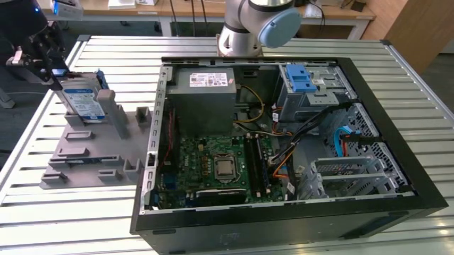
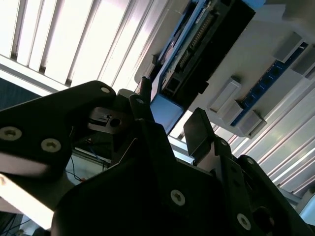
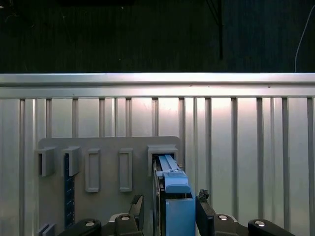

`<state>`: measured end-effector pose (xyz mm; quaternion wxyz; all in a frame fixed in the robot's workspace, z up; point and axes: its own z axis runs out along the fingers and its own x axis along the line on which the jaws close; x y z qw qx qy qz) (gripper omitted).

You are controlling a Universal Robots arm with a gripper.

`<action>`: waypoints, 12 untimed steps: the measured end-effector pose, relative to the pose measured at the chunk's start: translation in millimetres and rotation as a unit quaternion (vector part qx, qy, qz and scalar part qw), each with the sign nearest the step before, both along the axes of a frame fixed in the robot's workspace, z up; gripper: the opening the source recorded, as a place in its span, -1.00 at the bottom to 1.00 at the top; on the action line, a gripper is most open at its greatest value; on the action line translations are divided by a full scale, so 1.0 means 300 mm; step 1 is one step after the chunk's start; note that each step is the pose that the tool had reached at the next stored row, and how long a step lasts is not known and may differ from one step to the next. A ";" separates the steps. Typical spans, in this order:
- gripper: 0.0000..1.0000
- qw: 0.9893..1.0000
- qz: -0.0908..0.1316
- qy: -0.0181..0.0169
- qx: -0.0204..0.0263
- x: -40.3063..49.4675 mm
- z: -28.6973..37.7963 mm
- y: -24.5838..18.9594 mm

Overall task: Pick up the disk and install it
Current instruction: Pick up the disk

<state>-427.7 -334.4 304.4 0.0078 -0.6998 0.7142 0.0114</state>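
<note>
The gripper was seen with its jaws open: one finger was set off from the disk by a gap and the other was just beside it, so the disk's upper edge was straddled but not clamped. The disk was stood upright on edge in a slot of the grey rack, with its blue frame turned toward the gripper and its labelled face shown in the exterior view. The rack was laid on the slatted metal table, at the exterior view's left. Further to that view's right, an opened computer case was laid on its side on the same table, well apart from the disk. A blue latch was seen on the drive cage at its far corner. Beyond the case, the arm was seen.
</note>
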 end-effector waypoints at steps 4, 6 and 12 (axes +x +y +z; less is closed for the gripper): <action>0.07 1.000 0.007 0.001 0.000 -0.003 -0.012 0.000; 0.07 1.000 0.010 0.001 0.000 -0.004 -0.018 0.000; 0.07 1.000 0.010 0.003 0.000 -0.005 -0.034 0.002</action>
